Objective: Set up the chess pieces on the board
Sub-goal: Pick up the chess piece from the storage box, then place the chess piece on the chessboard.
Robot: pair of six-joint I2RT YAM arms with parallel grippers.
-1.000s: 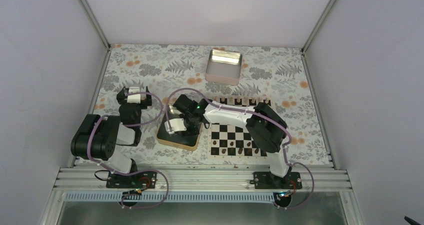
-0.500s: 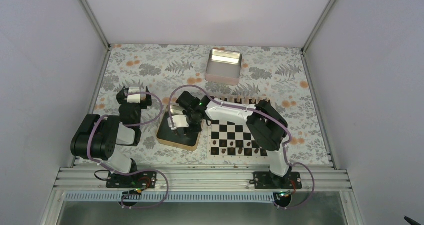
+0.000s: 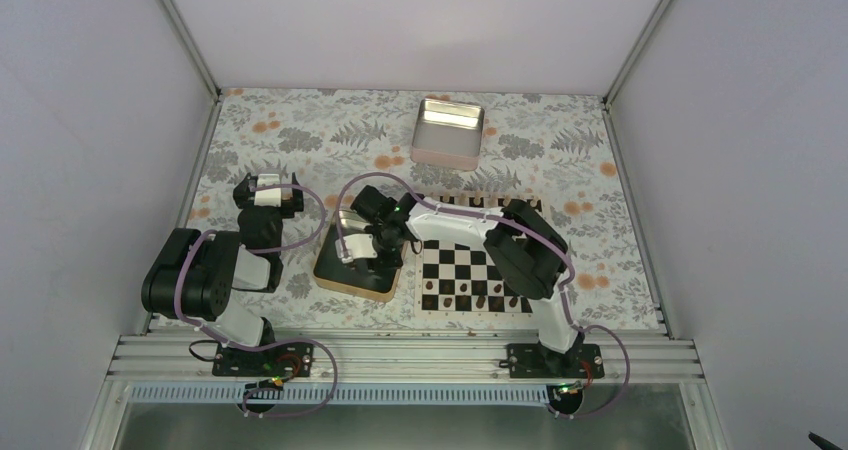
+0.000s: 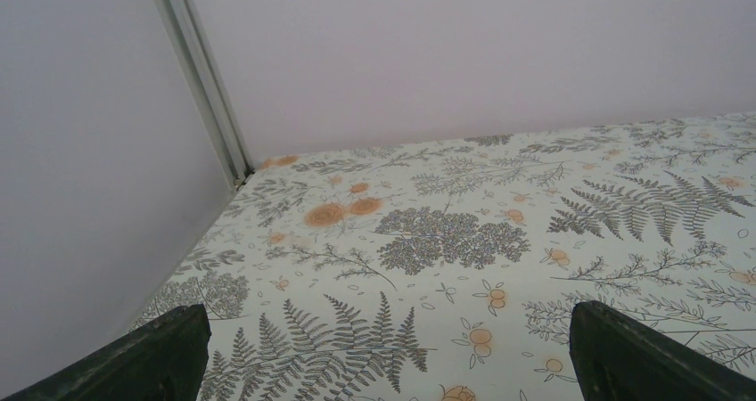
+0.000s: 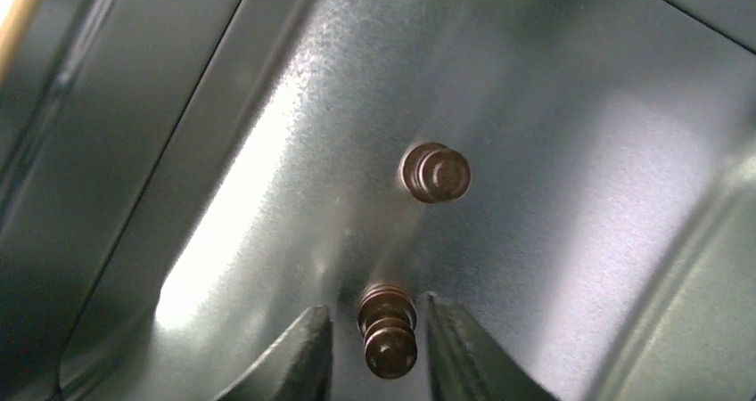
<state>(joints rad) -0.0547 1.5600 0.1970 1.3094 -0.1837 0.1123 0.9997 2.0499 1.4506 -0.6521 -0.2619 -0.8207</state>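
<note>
Low in the frame, the closing right tool point(image 5: 377, 323) straddles a tiny dark brown wooden chess piece point(image 5: 389, 340); it should clench centred, gently.

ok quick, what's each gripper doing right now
Left gripper: open, holding nothing.
Right gripper: closing, jaws either side of a dark brown chess piece in the metal tray, not touching it.

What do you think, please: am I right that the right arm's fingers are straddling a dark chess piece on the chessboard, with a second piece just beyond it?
Not quite: the fingers straddle the dark chess piece on the floor of the metal tray, not the chessboard, as the right wrist view shows. The second piece is indeed just beyond it.
</note>
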